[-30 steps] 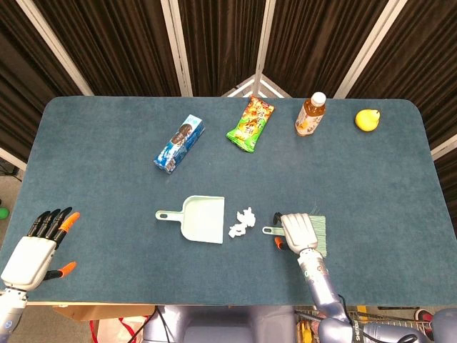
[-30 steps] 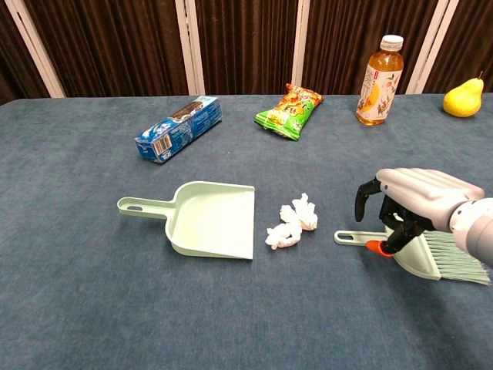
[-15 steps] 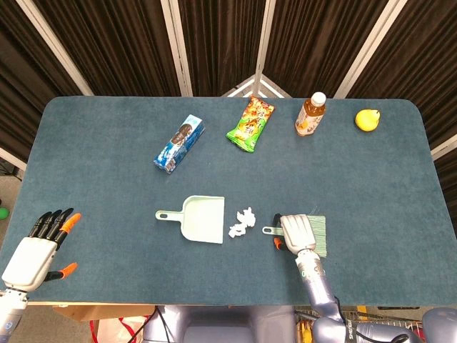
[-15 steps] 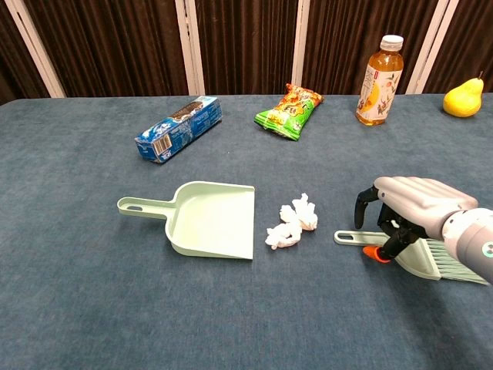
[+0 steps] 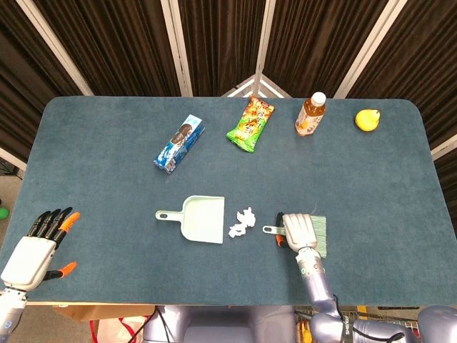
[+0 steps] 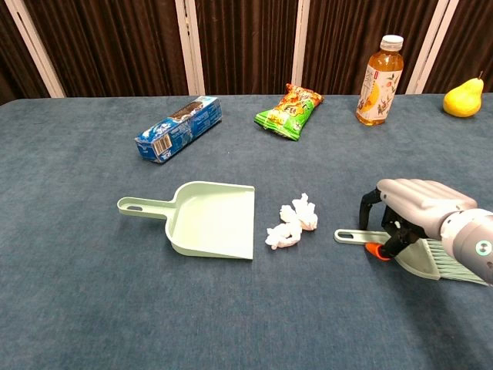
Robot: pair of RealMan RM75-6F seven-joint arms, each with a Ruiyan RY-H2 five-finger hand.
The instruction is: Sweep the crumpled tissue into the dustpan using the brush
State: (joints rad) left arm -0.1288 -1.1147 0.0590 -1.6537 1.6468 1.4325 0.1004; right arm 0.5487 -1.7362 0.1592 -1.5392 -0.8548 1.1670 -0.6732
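under the right hand's curled fingers (image 6: 368, 208) lies the brush (image 6: 420, 253).

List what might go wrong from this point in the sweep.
1. The right hand sits over the brush with no clear grip on it; a lift may drop it.
2. The crumpled tissue is light and could scatter past the dustpan.
3. The left hand is far away, so the unheld dustpan might slide.
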